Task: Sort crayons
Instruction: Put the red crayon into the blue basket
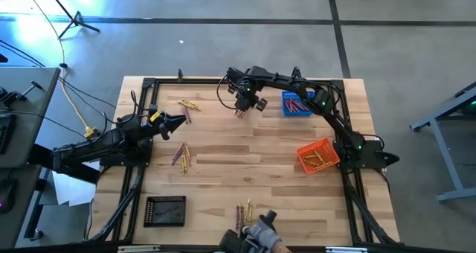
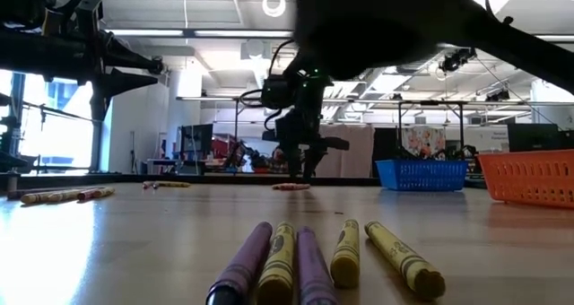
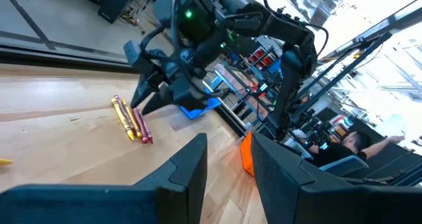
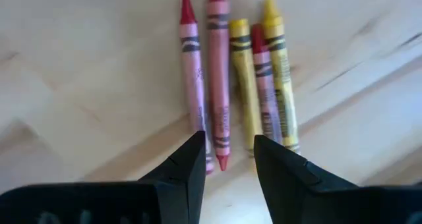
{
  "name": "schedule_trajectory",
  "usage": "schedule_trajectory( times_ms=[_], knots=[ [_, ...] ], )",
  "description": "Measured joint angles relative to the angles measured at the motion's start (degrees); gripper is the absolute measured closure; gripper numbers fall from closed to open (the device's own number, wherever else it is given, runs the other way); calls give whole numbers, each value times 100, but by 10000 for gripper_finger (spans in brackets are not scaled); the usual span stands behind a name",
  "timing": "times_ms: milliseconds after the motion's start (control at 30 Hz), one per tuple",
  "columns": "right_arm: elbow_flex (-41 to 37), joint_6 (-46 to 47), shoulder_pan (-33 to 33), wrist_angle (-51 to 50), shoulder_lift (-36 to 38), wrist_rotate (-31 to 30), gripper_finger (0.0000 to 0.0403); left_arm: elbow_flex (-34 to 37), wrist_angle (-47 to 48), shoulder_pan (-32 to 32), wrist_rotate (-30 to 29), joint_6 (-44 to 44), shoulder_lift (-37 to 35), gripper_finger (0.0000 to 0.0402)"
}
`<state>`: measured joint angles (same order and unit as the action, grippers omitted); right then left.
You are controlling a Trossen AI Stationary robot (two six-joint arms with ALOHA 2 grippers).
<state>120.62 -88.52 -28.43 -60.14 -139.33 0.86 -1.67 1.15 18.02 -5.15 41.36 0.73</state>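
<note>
right gripper [image 4: 227,159] open, hovering over my crayon cluster [image 4: 234,79] at the table's far middle. step: picking one; next i drop and close on the red crayon [image 4: 217,79].

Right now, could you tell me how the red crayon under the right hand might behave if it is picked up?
The red crayon looks thin and round, so it may roll if nudged. It lies against a pink crayon, so the right hand, open above, might catch both. Its paper wrapper probably helps grip.
</note>
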Motion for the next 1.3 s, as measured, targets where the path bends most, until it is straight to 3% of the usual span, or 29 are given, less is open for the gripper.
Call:
schedule_trajectory(
  times_ms=[267,767,1300],
  knots=[
    [-4,-120,-25,177,-22,99,286,0,0,0,0,0,0,296],
    [-4,744,-236,181,-52,908,286,0,0,-2,0,0,0,296],
    [-4,869,-383,-213,-52,862,286,0,0,-2,0,0,0,296]
  ],
)
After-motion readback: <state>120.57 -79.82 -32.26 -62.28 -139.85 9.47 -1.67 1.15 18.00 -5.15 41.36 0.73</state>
